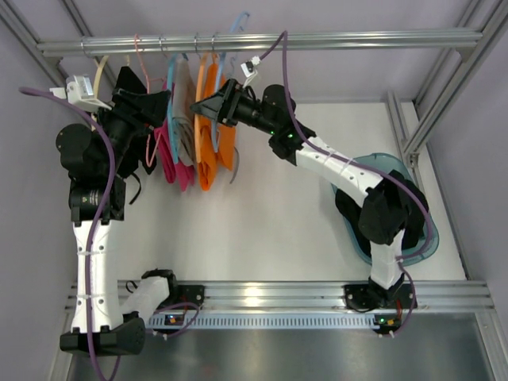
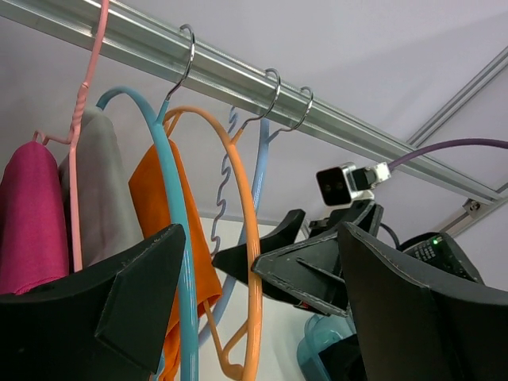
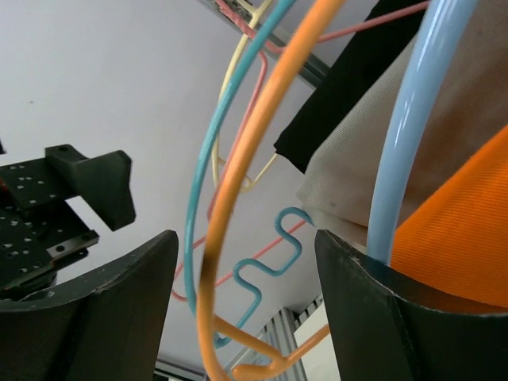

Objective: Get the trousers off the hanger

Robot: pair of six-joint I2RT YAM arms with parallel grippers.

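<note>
Bright orange trousers (image 1: 208,155) hang on an orange hanger (image 2: 252,238) on the rail. They also show in the left wrist view (image 2: 155,198) and the right wrist view (image 3: 464,230). My right gripper (image 1: 203,108) is open, and the orange hanger's arc (image 3: 238,159) passes between its fingers (image 3: 373,317). Black cloth (image 3: 357,79) hangs further left, near my left gripper (image 1: 151,107). My left gripper (image 2: 262,262) is open, with the teal hanger (image 2: 178,238) at its fingertips (image 2: 127,302). It faces the right gripper (image 2: 317,266).
The metal rail (image 1: 262,41) carries several hangers. Magenta cloth (image 1: 176,163) and grey-beige cloth (image 2: 103,190) hang beside the orange trousers. A light-blue hanger (image 3: 409,135) is close to the right finger. A teal tub (image 1: 401,168) lies on the table under the right arm.
</note>
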